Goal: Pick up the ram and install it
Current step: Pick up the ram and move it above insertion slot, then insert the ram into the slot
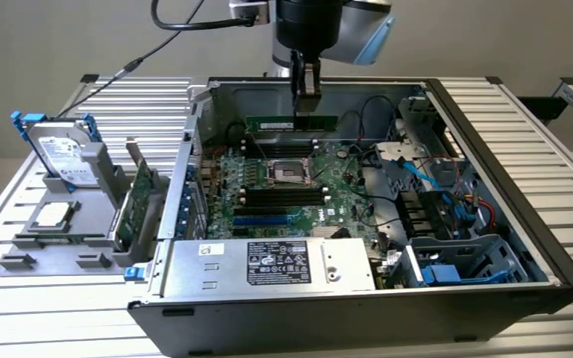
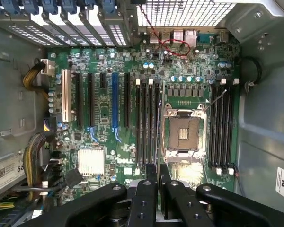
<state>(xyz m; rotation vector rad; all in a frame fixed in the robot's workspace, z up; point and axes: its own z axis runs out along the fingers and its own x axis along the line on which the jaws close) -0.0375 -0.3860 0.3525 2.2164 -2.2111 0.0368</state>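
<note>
Your gripper (image 1: 307, 110), jaws nearly closed, pinches the ram (image 1: 271, 122) edge-down beneath them to face the memory slots (image 2: 144, 123).

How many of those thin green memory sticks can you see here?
1. The memory stick hangs in the gripper, above the circuit board inside the open computer case. The board's long black slots look empty, but another could be hidden.

A plain pale wall (image 1: 38, 37) stands behind a ribbed aluminium table (image 1: 68, 321) under soft, even light.
</note>
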